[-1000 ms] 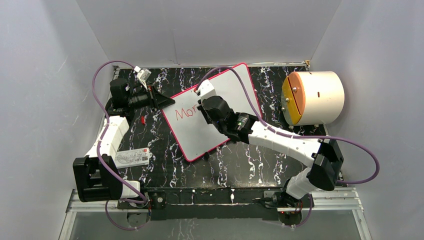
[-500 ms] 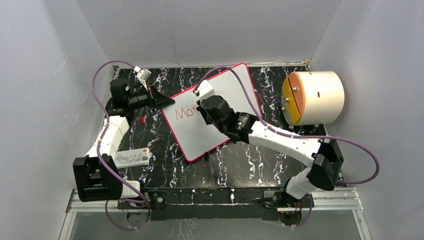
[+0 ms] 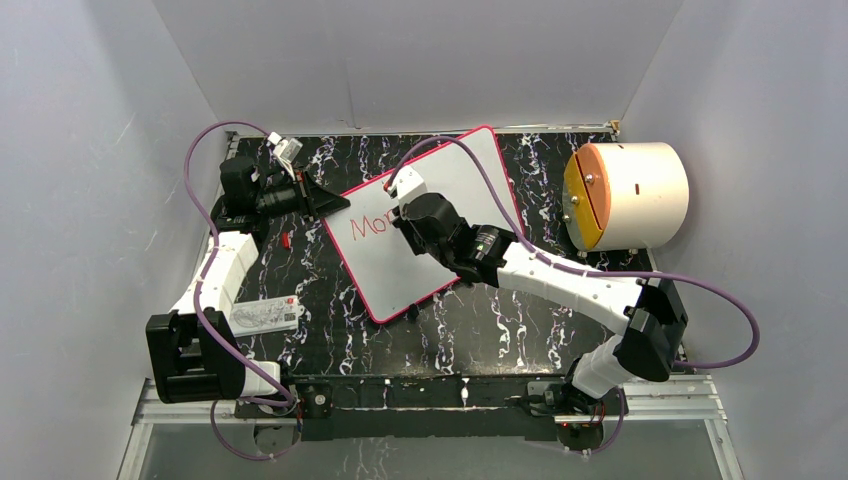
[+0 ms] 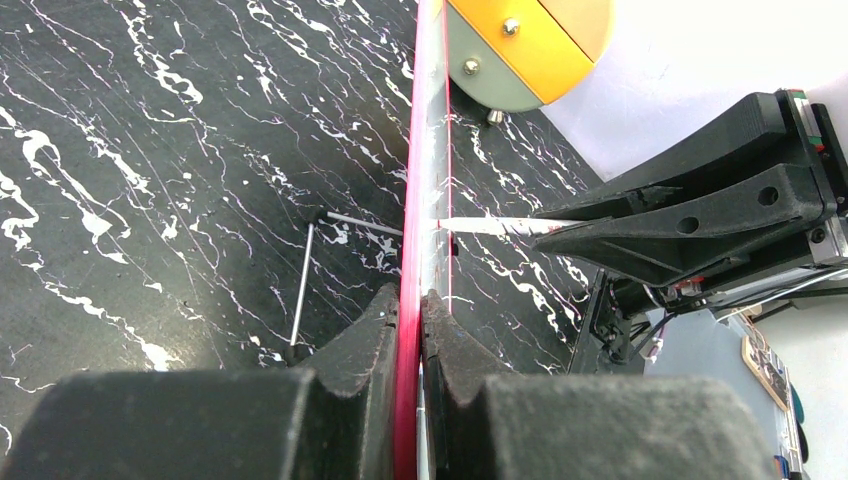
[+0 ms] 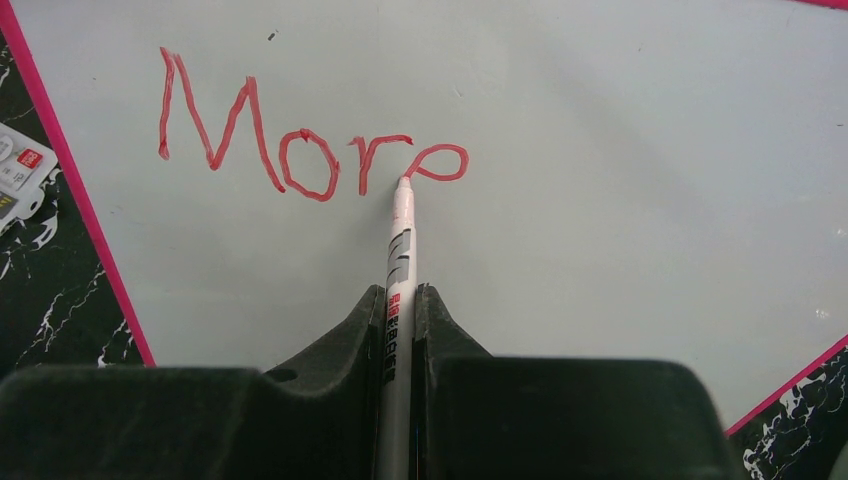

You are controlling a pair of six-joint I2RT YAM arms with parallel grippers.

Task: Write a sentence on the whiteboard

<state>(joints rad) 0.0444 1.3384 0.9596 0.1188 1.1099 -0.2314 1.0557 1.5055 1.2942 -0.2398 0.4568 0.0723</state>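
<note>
whiteboard, red sentence partly written, marker touching

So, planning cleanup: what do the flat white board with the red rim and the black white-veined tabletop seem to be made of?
Whiteboard: smooth, glossy coated sheet, likely plastic or melamine; red writing lies crisp on it. Tabletop: black marble-look surface, possibly printed laminate; low sheen.

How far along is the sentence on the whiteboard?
Done: "Mor" stands in red on the whiteboard. In hand: the right hand grips the marker, its tip on the half-drawn fourth letter, while the left hand clamps the board's red rim. Left: finishing that letter and the rest of the sentence.
</note>
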